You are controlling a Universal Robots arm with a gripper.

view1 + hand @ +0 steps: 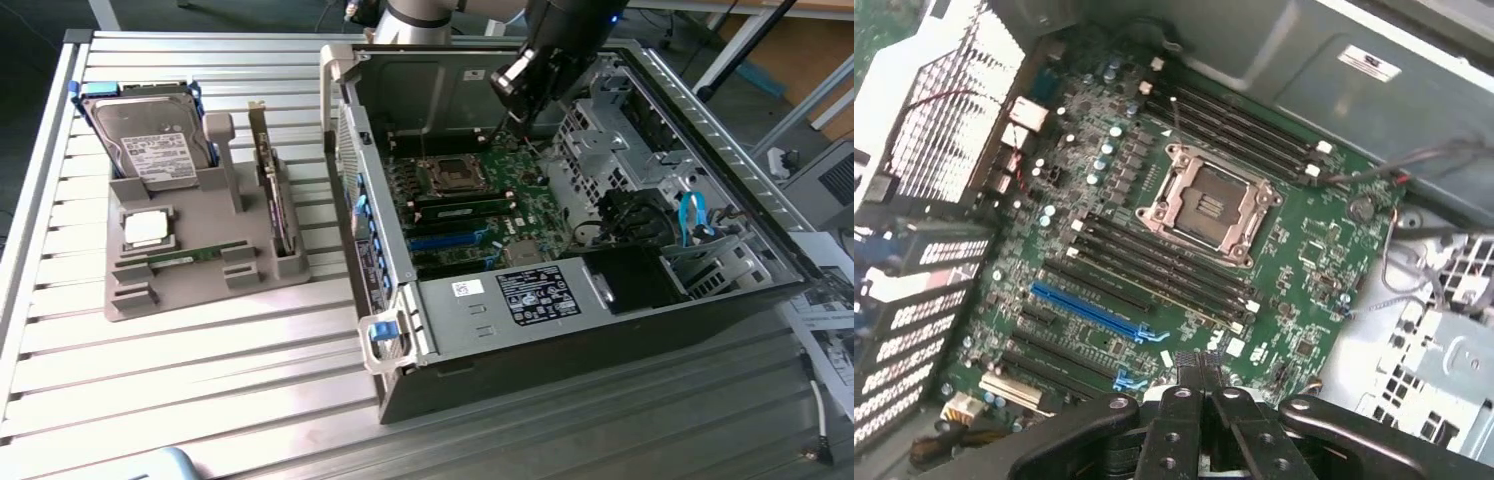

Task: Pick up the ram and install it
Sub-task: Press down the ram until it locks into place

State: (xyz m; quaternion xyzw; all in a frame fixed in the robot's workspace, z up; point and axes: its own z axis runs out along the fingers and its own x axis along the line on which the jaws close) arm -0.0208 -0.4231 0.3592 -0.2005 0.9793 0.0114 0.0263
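the arm hangs over the open case [561, 330] on the slatted desk [174, 390], its tool [514, 100] low above the far part of the board [494, 215]; in the wrist view the tool [1199, 385] shows two black fingers [1179, 420] pressed together, clenched on nothing that can be seen; they hover above the board [1304, 260], near the black slots [1154, 265] that lie beside the cpu socket [1206, 205]; a second bank of black slots [1244, 125] lies on the socket's other side, and a blue slot [1089, 310] sits further out; in the exterior view the socket [450, 175] is bare and a green stick, seemingly the ram [467, 208], lies in a slot just near of it, though whether it is fully seated cannot be told; on the exterior view's left a grey rack [200, 270] stands on the desk, well apart from the tool; it holds a hard drive [154, 145] at its far end, a dark card [274, 185] upright along its right edge, a cpu [147, 228], and a thin green strip [187, 256] lying flat in a near groove.
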